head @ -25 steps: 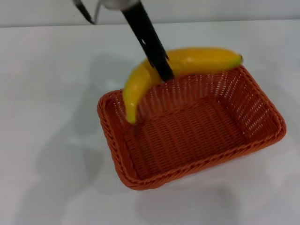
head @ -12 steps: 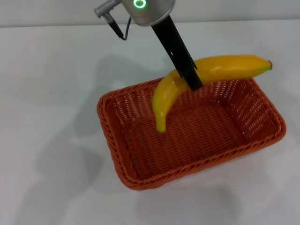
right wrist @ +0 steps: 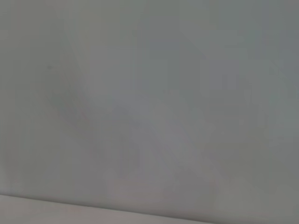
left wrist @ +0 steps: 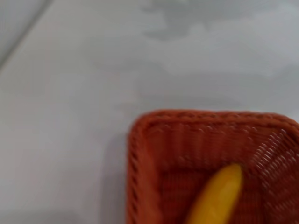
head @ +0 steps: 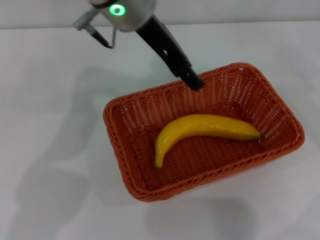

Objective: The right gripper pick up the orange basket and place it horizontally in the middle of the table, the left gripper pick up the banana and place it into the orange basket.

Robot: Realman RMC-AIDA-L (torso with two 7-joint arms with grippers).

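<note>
The yellow banana (head: 205, 129) lies flat on the floor of the orange basket (head: 114, 131), its curve running along the basket's length. The basket sits lengthwise across the middle of the white table (head: 45, 115). My left gripper (head: 192, 80) hangs just above the basket's far rim, clear of the banana, open and holding nothing; only one black finger of it shows. The left wrist view looks down on one corner of the basket (left wrist: 140, 154) and one end of the banana (left wrist: 217, 196). The right gripper is out of view.
Bare white tabletop surrounds the basket on all sides. The left arm's grey end with a green light (head: 117, 10) and a cable sits at the far edge. The right wrist view shows only a plain grey surface.
The banana was held over the basket's far rim and then let go; it now lies inside the basket. The left gripper is still above the basket's far rim.
</note>
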